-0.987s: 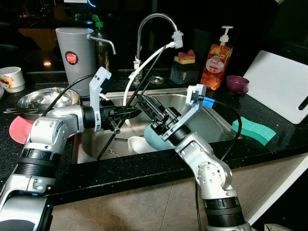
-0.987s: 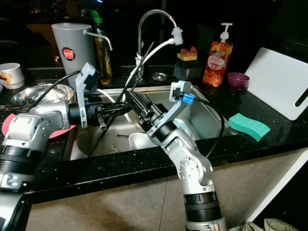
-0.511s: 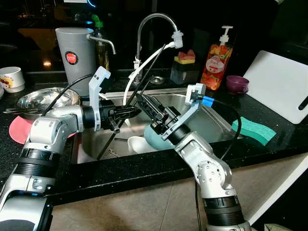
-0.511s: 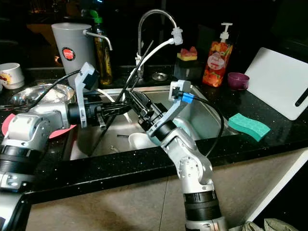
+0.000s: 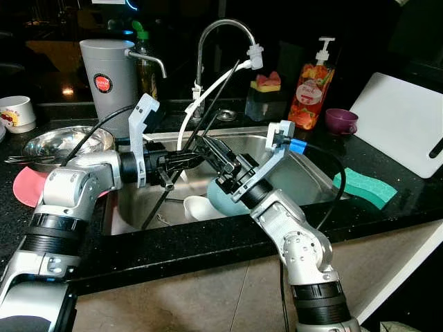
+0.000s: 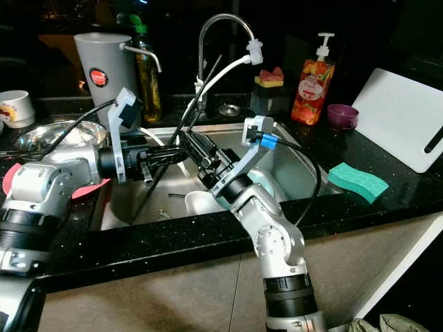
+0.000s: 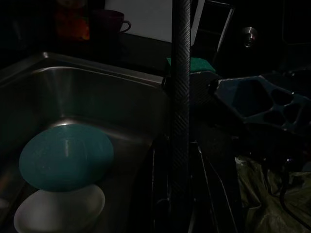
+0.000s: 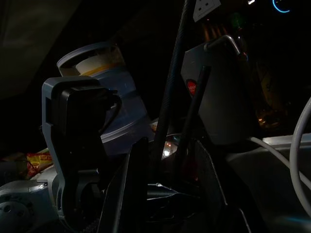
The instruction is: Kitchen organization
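Two tools meet over the steel sink [image 5: 304, 181], just beyond the front edge of the black desk [image 5: 208, 242]. Nearest that edge, down in the basin, a teal bowl [image 7: 65, 156] lies upside down, overlapping a white bowl [image 7: 60, 208]; bare steel stays open toward the basin's right wall. A long black rod [image 5: 197, 145] crosses the basin on a slant, its low end down at the sink's left front, its upper end up beside the faucet [image 5: 221, 31]. The left tool [image 5: 185, 160] reaches in from the left and its fingers close together on the rod about midway along. The right tool [image 5: 211, 149] comes from the front right, its fingers set apart to either side of the same rod, just above the left one. Left of the sink sit a metal bowl [image 5: 66, 142] and a pink plate [image 5: 28, 185]. Right of it lies a green sponge [image 5: 365, 187]. Farther back stand a grey canister [image 5: 104, 76], a soap bottle [image 5: 311, 86], a purple cup [image 5: 341, 121] and a white cutting board [image 5: 405, 121].
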`<state>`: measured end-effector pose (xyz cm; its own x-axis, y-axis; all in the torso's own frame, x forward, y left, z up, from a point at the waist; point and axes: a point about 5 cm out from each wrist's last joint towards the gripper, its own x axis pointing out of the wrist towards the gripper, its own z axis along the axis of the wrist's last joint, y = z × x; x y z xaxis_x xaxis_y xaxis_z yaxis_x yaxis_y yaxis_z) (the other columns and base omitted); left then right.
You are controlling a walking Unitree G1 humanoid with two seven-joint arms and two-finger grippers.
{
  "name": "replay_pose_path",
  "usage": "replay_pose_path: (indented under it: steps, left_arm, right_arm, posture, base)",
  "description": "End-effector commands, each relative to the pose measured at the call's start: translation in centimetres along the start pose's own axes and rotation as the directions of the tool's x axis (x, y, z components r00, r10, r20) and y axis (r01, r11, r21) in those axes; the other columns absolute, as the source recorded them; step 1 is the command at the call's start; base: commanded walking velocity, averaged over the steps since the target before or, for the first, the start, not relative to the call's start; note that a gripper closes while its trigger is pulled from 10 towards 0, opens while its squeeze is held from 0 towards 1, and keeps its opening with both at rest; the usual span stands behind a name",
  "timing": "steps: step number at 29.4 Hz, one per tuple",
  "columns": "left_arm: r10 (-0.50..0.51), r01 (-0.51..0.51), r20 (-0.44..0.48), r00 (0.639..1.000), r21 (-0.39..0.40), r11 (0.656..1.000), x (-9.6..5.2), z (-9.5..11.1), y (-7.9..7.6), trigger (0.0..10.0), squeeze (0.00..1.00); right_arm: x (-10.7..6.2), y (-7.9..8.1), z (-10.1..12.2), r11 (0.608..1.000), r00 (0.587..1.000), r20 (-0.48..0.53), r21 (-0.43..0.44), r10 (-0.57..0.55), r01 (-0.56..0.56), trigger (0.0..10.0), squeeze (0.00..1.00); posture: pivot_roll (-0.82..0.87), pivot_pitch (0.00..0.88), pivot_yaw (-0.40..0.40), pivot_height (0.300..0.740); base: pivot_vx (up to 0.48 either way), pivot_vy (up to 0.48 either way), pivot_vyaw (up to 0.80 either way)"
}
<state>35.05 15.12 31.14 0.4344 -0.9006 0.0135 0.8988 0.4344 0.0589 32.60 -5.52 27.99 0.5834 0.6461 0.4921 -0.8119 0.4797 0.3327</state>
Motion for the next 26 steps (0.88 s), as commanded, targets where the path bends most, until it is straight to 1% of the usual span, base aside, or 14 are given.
replay_pose_path:
  steps: [1, 5, 9, 13, 16, 25, 26]
  left_arm:
    - [-0.018, 0.018, 0.007, 1.000, -0.003, 1.000, 0.2, 0.0, -0.3, 10.0, 0.00]
    - [-0.025, 0.025, 0.008, 1.000, -0.007, 1.000, 0.3, 0.0, -0.4, 10.0, 0.00]
    - [-0.043, 0.043, -0.038, 0.998, -0.005, 0.999, 0.9, -1.1, -0.9, 10.0, 0.00]
    - [-0.048, 0.048, -0.060, 0.997, 0.001, 0.999, 1.2, -1.7, -1.1, 10.0, 0.00]
    - [-0.051, 0.052, -0.093, 0.994, 0.017, 0.998, 1.7, -2.2, -1.3, 10.0, 0.00]
    - [-0.043, 0.046, -0.092, 0.995, 0.034, 0.998, 1.8, -2.1, -1.3, 10.0, 0.00]
    - [-0.039, 0.042, -0.088, 0.995, 0.037, 0.998, 1.7, -2.0, -1.3, 10.0, 0.00]
  right_arm:
    - [0.1, 0.0, -0.2, 1.000, 1.000, -0.013, 0.001, 0.003, -0.003, 10.0, 0.00]
    - [0.1, 0.0, -0.4, 1.000, 1.000, -0.019, 0.001, 0.006, -0.006, 10.0, 0.00]
    - [0.2, 0.3, -0.7, 1.000, 0.999, -0.029, 0.001, 0.020, -0.020, 10.0, 0.00]
    - [0.3, 0.5, -0.8, 1.000, 0.999, -0.030, 0.002, 0.026, -0.026, 10.0, 0.00]
    - [0.3, 0.5, -0.8, 1.000, 0.999, -0.031, 0.005, 0.028, -0.028, 10.0, 0.00]
    - [0.2, 0.4, -1.0, 1.000, 0.999, -0.033, 0.006, 0.018, -0.017, 10.0, 0.00]
    - [0.2, 0.4, -1.0, 1.000, 0.999, -0.033, 0.006, 0.015, -0.015, 6.6, 0.00]
  posture:
    - [0.12, 0.077, -0.062, 0.740]
    - [0.12, 0.077, -0.062, 0.740]
    - [0.12, 0.076, -0.063, 0.740]
    - [0.12, 0.076, -0.063, 0.740]
    - [0.12, 0.080, -0.062, 0.740]
    - [0.12, 0.080, -0.062, 0.740]
    - [0.12, 0.080, -0.062, 0.740]
  base:
    - [0.000, 0.000, 0.00]
    - [0.000, 0.000, 0.00]
    - [0.000, 0.000, 0.00]
    - [0.000, 0.000, 0.00]
    - [0.000, 0.000, 0.00]
    - [0.000, 0.000, 0.00]
    - [0.000, 0.000, 0.00]
